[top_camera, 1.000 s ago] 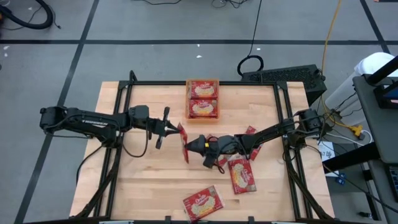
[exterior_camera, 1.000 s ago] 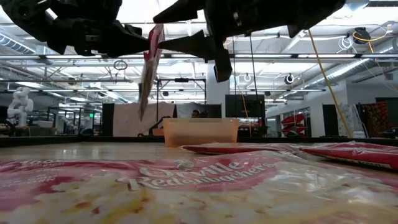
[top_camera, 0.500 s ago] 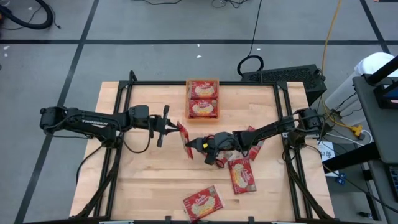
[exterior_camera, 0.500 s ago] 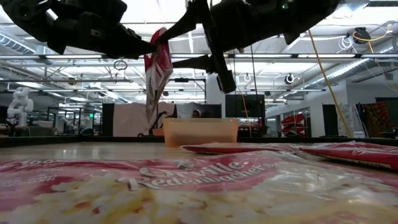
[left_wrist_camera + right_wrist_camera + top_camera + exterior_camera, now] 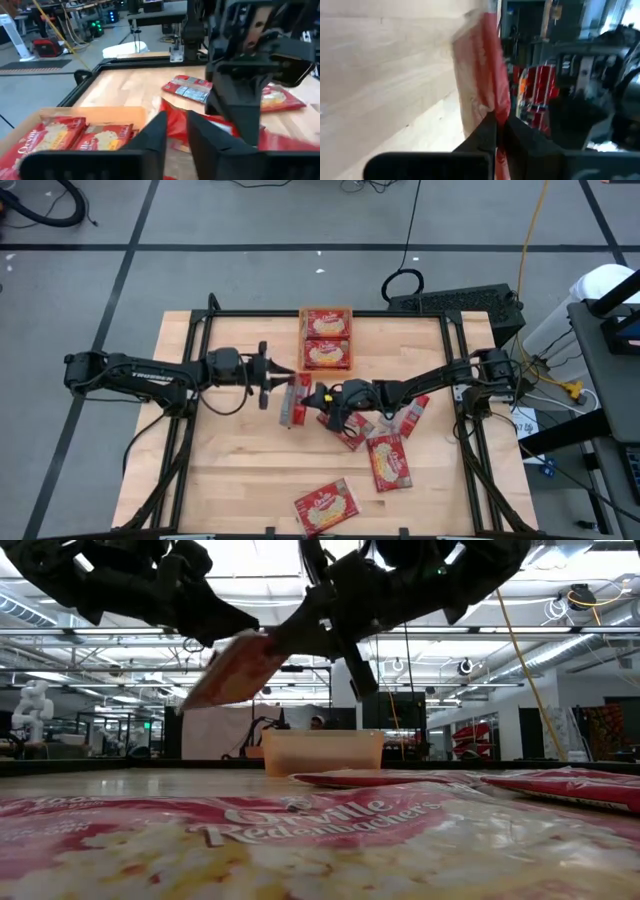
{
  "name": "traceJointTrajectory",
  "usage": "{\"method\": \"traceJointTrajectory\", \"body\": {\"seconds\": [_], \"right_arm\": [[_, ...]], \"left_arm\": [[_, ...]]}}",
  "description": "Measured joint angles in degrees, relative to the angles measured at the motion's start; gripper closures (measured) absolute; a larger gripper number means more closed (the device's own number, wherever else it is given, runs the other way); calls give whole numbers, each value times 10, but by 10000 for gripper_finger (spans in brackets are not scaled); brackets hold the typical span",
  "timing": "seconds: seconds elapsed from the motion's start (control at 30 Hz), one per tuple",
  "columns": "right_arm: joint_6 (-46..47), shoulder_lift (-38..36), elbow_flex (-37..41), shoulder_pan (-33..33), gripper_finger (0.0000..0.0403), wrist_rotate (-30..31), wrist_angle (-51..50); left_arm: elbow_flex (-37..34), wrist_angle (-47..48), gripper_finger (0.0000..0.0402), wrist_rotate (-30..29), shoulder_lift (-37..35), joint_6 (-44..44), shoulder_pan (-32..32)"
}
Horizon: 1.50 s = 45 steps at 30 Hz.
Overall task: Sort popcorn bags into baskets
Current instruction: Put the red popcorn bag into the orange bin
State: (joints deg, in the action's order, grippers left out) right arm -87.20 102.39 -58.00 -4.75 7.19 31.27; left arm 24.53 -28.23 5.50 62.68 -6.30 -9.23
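Centrally, above the wooden table (image 5: 230, 460): one popcorn bag (image 5: 293, 401), red, held off the surface and tilted (pale side showing from above). Right gripper (image 5: 316, 399): fingers clenched on this bag's edge. Left gripper (image 5: 277, 378): just beside the same bag, fingers slightly parted; whether they touch it cannot be told. Orange basket (image 5: 326, 310): at the table's far edge, containing two popcorn bags laid face up, end to end. Loose bags on the table: one (image 5: 389, 461) below the right arm, one (image 5: 326, 507) near the front edge, others partly under the right arm.
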Motion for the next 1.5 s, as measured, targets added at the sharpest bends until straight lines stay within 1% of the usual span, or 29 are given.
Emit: {"method": "traceJointTrajectory", "body": {"seconds": [0.07,0.1,0.17,0.2,0.3,0.37,0.5,0.6,0.7,0.8,0.87,0.97,1.07,1.1,1.2,1.3,1.33,1.37,1.5], "right_arm": [[28,1,0,7,393,0,5],[44,1,0,9,393,0,6],[79,1,0,15,397,0,10],[95,1,0,18,398,1,10],[155,1,0,25,399,14,22],[209,1,-6,30,400,46,25],[341,1,-29,47,400,109,21],[457,1,-62,65,400,118,-25],[547,1,-100,80,400,96,-104],[580,1,-121,86,400,90,-146],[580,1,-126,86,400,90,-149],[580,0,-135,85,400,90,-153],[578,0,-153,85,400,89,-191],[577,0,-161,85,399,89,-209],[569,0,-177,85,399,84,-254],[566,-8,-181,86,398,78,-272],[566,-13,-181,86,395,78,-275],[567,-19,-181,86,389,80,-276],[577,-56,-182,89,354,105,-302]], "left_arm": [[0,1,289,-22,0,12,3],[0,1,271,-42,0,15,4],[0,-1,237,-81,-2,11,6],[0,-5,221,-91,-5,5,8],[0,-32,179,-96,-17,-5,20],[0,-45,155,-97,-30,-14,36],[0,-45,118,-114,-44,-47,81],[0,-41,101,-150,-44,-66,114],[0,-30,99,-217,-44,-81,136],[0,-15,111,-304,-44,-93,143],[0,-1,124,-318,-44,-97,138],[0,26,150,-311,-44,-88,124],[0,50,186,-307,-44,-67,103],[0,50,202,-296,-44,-64,99],[1,39,267,-244,-44,-56,81],[5,40,356,-231,-44,-54,65],[7,39,376,-228,-44,-56,58],[10,35,382,-224,-44,-53,51],[20,42,376,-228,-43,-55,27]]}}
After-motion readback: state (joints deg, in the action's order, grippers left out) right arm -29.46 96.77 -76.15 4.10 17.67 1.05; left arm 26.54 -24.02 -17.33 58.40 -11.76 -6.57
